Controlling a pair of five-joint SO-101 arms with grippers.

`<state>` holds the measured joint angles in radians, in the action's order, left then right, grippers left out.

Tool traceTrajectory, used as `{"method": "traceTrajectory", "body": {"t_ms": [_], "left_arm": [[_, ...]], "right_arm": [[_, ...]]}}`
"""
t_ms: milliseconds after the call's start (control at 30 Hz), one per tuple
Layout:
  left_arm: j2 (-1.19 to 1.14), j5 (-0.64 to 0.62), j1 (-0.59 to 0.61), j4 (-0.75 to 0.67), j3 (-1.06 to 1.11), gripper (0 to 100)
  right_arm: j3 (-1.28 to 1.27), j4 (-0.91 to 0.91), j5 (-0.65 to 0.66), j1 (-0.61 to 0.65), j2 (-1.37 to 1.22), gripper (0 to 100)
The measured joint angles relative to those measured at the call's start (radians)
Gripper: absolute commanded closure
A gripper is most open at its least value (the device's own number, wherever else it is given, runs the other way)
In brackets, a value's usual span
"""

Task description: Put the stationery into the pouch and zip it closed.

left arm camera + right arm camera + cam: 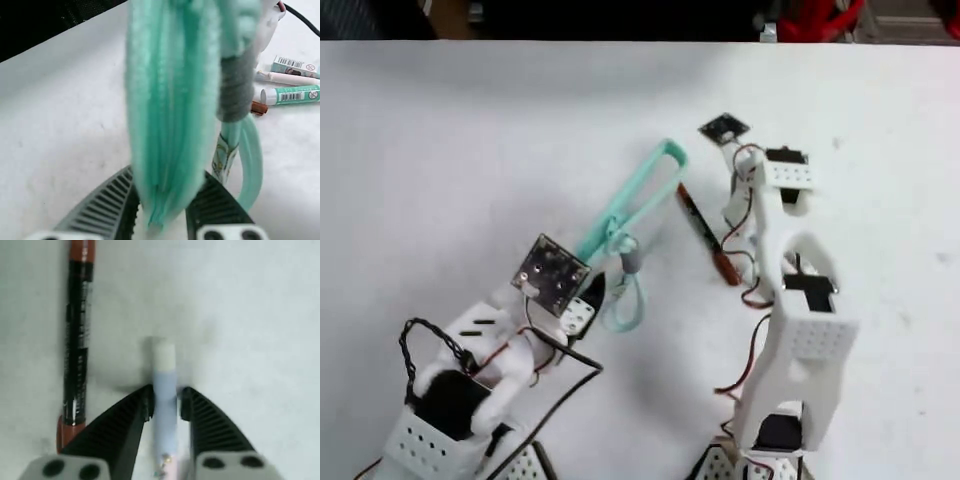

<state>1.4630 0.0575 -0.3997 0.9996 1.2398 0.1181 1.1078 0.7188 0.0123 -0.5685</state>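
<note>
Left gripper [167, 195] pinches pouch [170, 100] (edgewise); right gripper [166, 396], pointing down, clasps pale pen [163, 360]

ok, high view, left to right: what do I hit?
left arm → teal pouch → brown-and-black pen → right arm

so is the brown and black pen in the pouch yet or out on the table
Out. The brown and black pen lies on the table, beside the teal pouch held in the left gripper.
</note>
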Motion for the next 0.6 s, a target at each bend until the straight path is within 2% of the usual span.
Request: {"method": "traceTrajectory", "body": {"t_ms": [167,333,500,600], "left_arm": [[0.000,0.000,0.000,0.000,0.000,88],[0.000,0.000,0.000,0.000,0.000,87],[0.003,0.000,0.000,0.000,0.009,87],[0.000,0.000,0.000,-0.028,0.034,87]], "right_arm": [[0.149,0.124,-0.008,-0.051,-0.020,98.1],[0.393,0.342,-0.107,-0.094,0.110,98.1],[0.578,0.482,-0.190,-0.046,0.298,98.1],[0.663,0.511,-0.305,0.037,0.422,98.1]]}}
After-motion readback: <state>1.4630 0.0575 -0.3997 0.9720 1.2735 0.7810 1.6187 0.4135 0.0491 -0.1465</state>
